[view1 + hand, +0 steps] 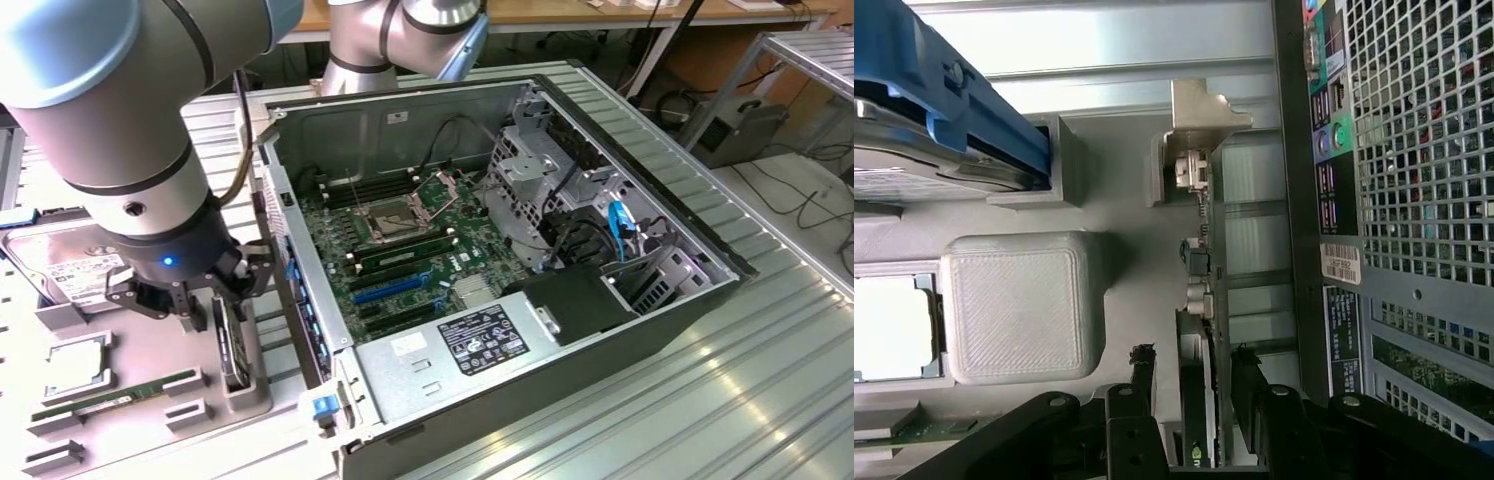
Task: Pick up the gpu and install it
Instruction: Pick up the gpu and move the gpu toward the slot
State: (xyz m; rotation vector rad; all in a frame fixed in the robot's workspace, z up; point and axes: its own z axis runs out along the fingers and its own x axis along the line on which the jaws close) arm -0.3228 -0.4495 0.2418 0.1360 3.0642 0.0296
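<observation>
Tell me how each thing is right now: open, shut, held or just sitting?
Thin dark gpu card with silvery bracket, standing on edge, not lifted.
Black two-fingered gripper, open, straddling the card.
Dark metal computer case, lying on its side, cover off.
Narrow green memory stick, lying flat outside the case.

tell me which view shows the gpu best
The wrist view: it shows the gpu edge-on, silvery bracket included, standing between the open fingers. In the exterior view it is a dark sliver upright in the grey holder, partly behind the gripper.
</observation>
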